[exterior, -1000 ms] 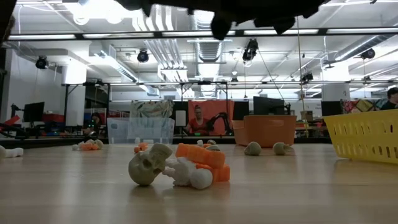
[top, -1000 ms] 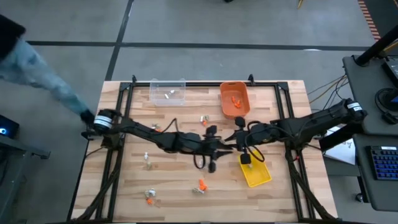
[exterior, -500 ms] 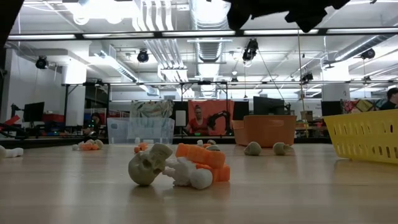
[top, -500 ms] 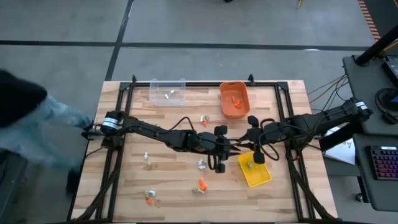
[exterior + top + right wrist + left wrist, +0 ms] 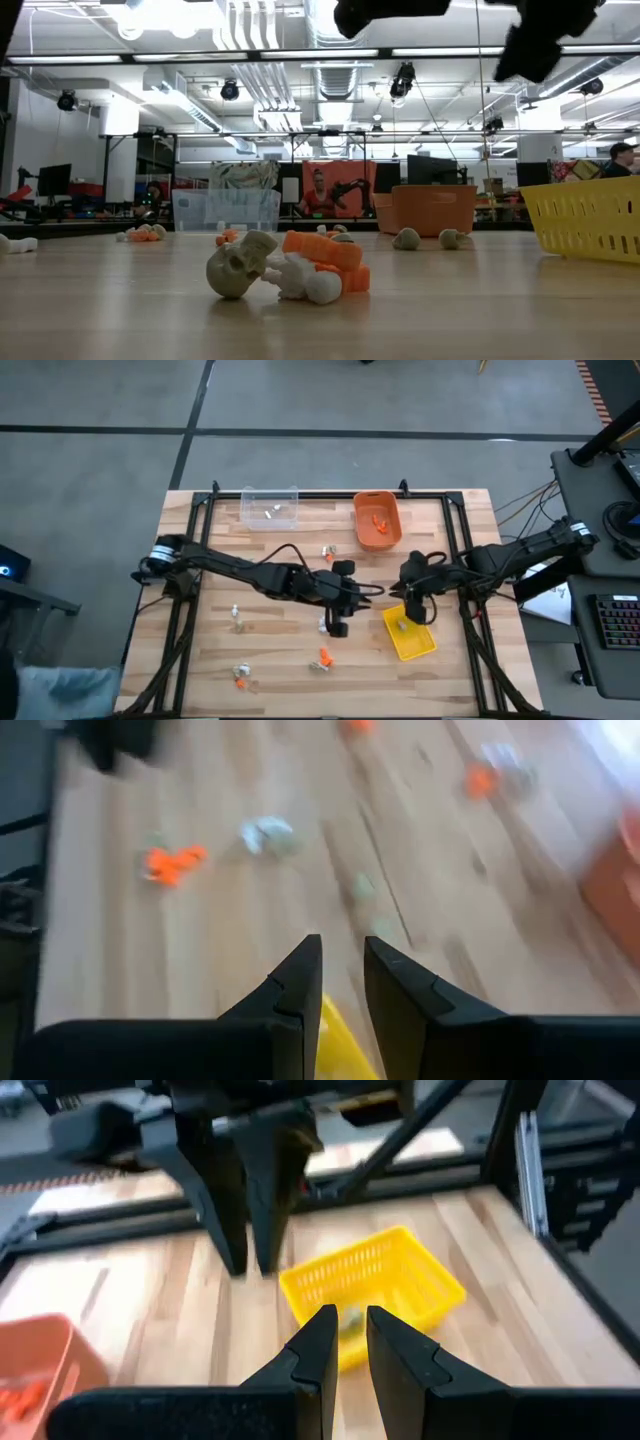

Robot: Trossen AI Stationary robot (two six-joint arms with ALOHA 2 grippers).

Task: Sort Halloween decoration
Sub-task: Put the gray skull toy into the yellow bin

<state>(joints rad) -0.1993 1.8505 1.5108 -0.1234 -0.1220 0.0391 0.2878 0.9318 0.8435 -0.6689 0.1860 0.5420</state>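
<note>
Small trinkets lie scattered on the wooden table (image 5: 270,650): one (image 5: 325,625) beside my left gripper, an orange one (image 5: 322,657), and others (image 5: 237,620) (image 5: 243,677) (image 5: 327,552). In the low view a tan skull (image 5: 235,268), an orange piece (image 5: 325,255) and a white piece (image 5: 305,283) lie together. One trinket (image 5: 350,1318) lies in the yellow bin (image 5: 412,638). My left gripper (image 5: 338,626) (image 5: 345,1342) hovers at mid-table, shut and empty. My right gripper (image 5: 412,605) (image 5: 342,982) hovers over the yellow bin's far edge, slightly open and empty.
An orange bin (image 5: 377,520) with orange pieces and a clear bin (image 5: 270,507) with pale pieces stand at the far edge. Black frame rails (image 5: 190,560) run along the table's sides. In the left wrist view, the right arm (image 5: 245,1200) hangs in front of the yellow bin (image 5: 400,1275), up and to its left.
My right gripper has shifted slightly right over the yellow bin. My left gripper has swung slightly right and come back. A person at the table's left has moved away.
</note>
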